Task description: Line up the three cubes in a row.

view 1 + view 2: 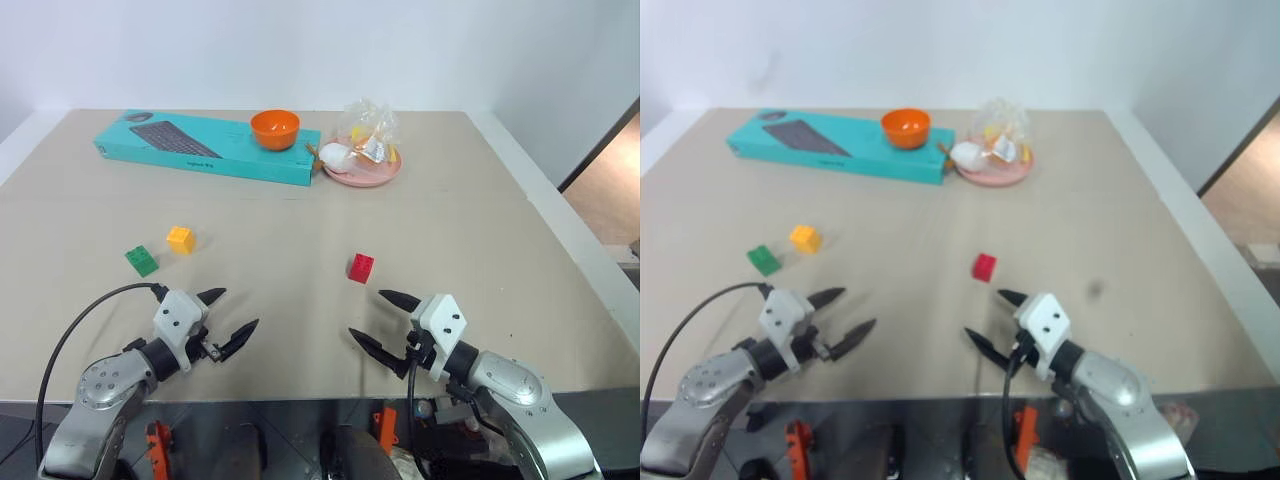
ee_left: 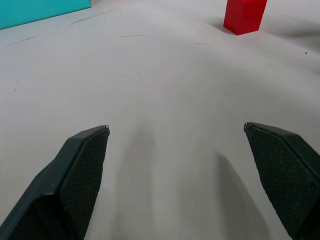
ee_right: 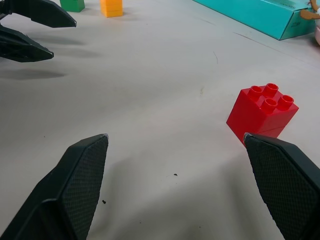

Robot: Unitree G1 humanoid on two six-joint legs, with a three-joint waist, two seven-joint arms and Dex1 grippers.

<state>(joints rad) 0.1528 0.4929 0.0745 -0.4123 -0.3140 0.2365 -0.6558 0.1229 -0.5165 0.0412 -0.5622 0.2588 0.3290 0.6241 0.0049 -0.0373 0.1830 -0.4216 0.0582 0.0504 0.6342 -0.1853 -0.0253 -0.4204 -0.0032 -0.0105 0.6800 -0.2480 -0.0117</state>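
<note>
Three studded cubes lie apart on the beige table. The green cube (image 1: 141, 260) and the yellow cube (image 1: 180, 239) sit close together at the left. The red cube (image 1: 361, 267) stands alone near the middle, a little beyond my right gripper (image 1: 383, 319). That gripper is open and holds nothing; in the right wrist view the red cube (image 3: 263, 111) is just ahead of one fingertip. My left gripper (image 1: 227, 313) hovers open and empty near the front edge, below and to the right of the green and yellow cubes.
A teal keyboard box (image 1: 205, 146) lies along the back of the table with an orange bowl (image 1: 275, 128) on it. Beside it is a pink plate (image 1: 364, 171) holding a clear plastic bag. The table's right edge (image 1: 560, 225) borders a drop to the floor.
</note>
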